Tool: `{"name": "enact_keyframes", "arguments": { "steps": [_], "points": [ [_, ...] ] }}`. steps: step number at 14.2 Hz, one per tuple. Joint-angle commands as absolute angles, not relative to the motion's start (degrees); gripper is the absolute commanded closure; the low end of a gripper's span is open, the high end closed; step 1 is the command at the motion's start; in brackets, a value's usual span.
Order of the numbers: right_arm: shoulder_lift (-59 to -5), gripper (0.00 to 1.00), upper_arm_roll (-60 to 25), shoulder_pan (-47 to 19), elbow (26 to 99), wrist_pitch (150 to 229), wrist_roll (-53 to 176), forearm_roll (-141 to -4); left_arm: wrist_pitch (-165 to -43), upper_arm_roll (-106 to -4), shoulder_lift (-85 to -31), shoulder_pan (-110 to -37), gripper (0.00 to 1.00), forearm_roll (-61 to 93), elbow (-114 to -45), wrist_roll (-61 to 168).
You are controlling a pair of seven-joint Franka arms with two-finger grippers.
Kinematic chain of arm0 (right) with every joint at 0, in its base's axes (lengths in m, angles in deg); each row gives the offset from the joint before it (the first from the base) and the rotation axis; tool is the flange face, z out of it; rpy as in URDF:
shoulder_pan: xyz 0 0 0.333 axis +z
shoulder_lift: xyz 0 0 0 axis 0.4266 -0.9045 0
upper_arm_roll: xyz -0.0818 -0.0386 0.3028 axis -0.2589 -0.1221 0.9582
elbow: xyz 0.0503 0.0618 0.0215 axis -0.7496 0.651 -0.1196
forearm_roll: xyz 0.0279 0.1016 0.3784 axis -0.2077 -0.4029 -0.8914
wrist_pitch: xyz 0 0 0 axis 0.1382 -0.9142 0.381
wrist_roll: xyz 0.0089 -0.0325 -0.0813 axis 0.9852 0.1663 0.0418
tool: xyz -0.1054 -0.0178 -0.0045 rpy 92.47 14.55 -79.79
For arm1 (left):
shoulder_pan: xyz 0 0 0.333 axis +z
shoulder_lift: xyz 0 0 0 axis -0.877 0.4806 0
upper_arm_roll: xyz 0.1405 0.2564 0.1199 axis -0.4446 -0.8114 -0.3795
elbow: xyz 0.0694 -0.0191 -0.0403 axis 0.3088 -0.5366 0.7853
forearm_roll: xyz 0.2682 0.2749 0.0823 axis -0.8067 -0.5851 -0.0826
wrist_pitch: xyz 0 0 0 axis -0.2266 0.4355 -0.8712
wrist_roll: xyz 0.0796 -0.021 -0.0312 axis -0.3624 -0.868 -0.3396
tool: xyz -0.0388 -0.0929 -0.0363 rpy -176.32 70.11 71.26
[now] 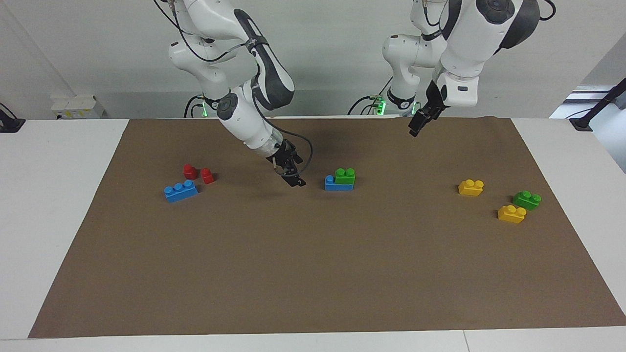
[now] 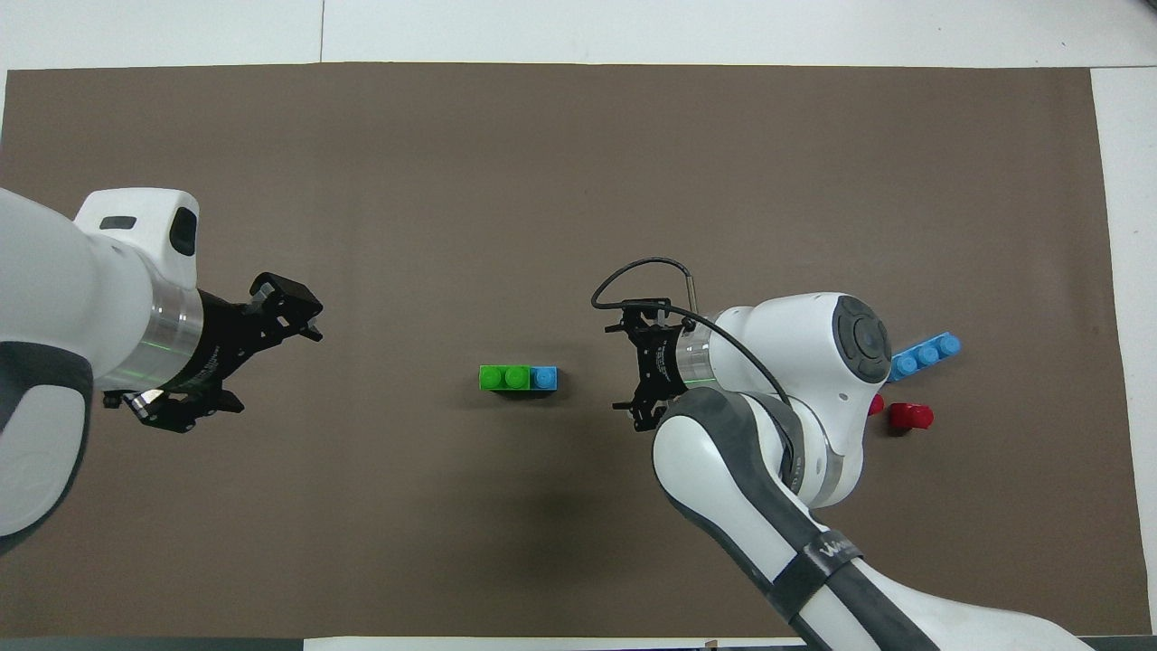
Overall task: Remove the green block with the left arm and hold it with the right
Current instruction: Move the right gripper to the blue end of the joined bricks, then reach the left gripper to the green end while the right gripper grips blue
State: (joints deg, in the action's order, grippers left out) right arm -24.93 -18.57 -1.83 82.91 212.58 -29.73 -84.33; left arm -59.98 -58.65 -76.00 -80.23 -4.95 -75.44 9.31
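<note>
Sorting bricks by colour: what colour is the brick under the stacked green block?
Blue brick, clearest in the facing view.

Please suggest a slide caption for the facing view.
Right gripper low beside the green block stacked on a blue brick; left gripper moves raised.

No complete word or number is showing legibly anywhere. Pale lettering is running along a dark band on the right arm's forearm [image 2: 827,550] in the overhead view, cut off and too small to make out. The bricks and the counter are carrying no markings.
</note>
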Motion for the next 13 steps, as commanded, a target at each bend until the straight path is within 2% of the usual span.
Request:
{"name": "enact_keyframes", "arguments": {
  "steps": [1, 7, 13],
  "points": [
    [-27.52, 0.03, -18.63, 0.06, 82.88, 216.31, -30.12, -86.11, -64.09, -59.49, -78.42, -83.15, 0.00, -3.33, -79.19, -3.19],
    [-32.36, 0.03, -18.63, 5.42, 81.47, 224.40, -29.77, -92.00, -73.75, -59.49, -80.96, -89.74, 0.00, -3.24, -87.79, -26.93],
    [-35.00, 0.03, -18.54, 8.41, 80.86, 228.54, -29.77, -93.23, -82.63, -59.49, -79.48, -95.54, 0.00, -3.24, -93.25, -41.27]
  ]
}}
